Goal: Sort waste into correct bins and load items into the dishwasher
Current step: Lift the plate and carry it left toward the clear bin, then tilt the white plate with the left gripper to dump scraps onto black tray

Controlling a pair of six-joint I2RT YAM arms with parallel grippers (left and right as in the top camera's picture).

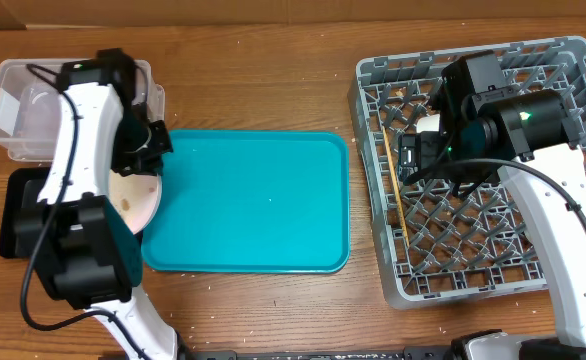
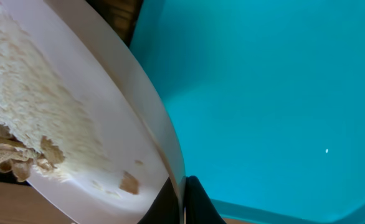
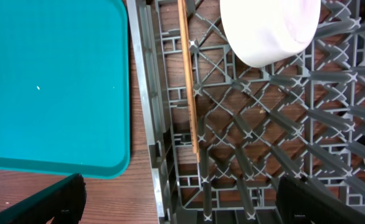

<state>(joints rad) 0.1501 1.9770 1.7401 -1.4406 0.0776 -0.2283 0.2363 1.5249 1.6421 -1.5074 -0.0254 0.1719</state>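
White plate (image 1: 133,198) sits tilted at the L edge of the teal serving tray (image 1: 258,200), held by its rim: L gripper (image 2: 182,198) is clamped on it, fingers pinching the plate's edge. Beige crumbly scraps (image 2: 27,118) and grains cling to the plate's face, heaped twd one side. Clear tub (image 1: 13,95) lies just behind the plate, black tray (image 1: 18,215) just beside it on the L. R gripper (image 1: 421,152) hangs over the grey dish rack (image 1: 573,58), fingers (image 3: 52,202) spread wide w/ nothing btwn them. In the rack: chopsticks (image 3: 189,81) lying along the L wall, and a white bowl (image 3: 266,28) resting on the grid floor nearby.
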